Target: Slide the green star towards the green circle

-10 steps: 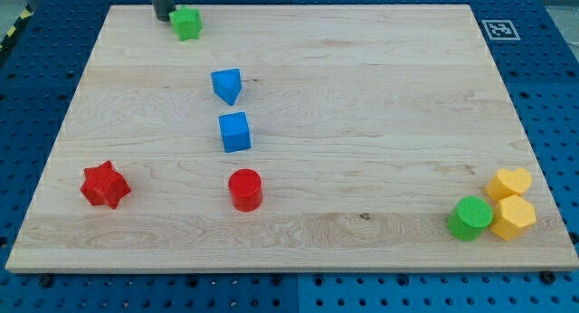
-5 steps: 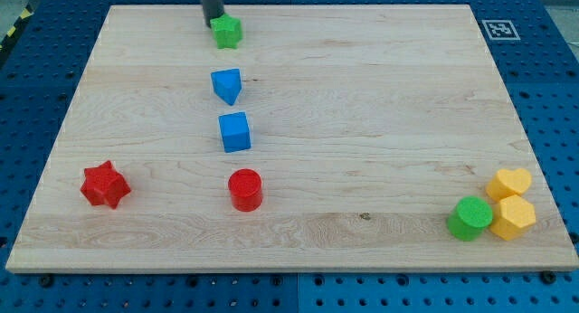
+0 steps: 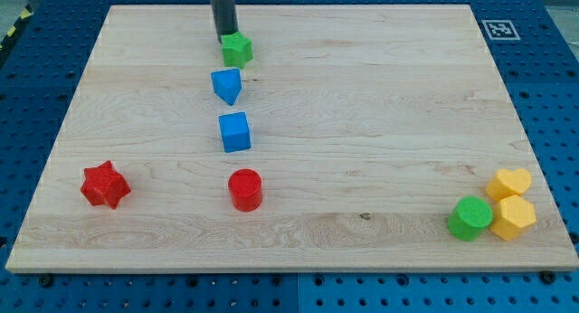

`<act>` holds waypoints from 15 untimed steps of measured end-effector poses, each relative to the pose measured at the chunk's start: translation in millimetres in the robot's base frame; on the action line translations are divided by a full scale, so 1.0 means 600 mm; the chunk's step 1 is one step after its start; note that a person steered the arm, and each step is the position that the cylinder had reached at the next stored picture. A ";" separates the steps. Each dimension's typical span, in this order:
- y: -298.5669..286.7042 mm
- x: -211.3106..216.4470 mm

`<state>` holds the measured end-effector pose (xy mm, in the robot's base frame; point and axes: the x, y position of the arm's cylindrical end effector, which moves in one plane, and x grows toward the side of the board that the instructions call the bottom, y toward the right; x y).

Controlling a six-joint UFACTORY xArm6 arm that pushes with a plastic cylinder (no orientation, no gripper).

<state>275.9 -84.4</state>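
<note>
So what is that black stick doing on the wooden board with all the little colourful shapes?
The stick is the end of a robot arm. It holds nothing; it only pushes. There is one camera, looking down at a wooden board. My tip touches the green star from the view's upper left. Just below lie a blue triangle-like block, a blue cube and a red cylinder. A red star sits at the left. The green circle waits far off, bottom right, beside a yellow heart and a yellow hexagon.

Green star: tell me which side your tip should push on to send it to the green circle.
Push its upper-left side. My tip sits against the green star at its upper left, and the green circle lies far toward the view's bottom right, so contact opposite that direction fits. The blue triangular block just below stays off that line.
</note>
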 end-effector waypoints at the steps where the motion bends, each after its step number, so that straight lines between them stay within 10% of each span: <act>1: 0.000 0.026; 8: -0.052 0.080; 15: 0.165 0.186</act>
<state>387.4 14.9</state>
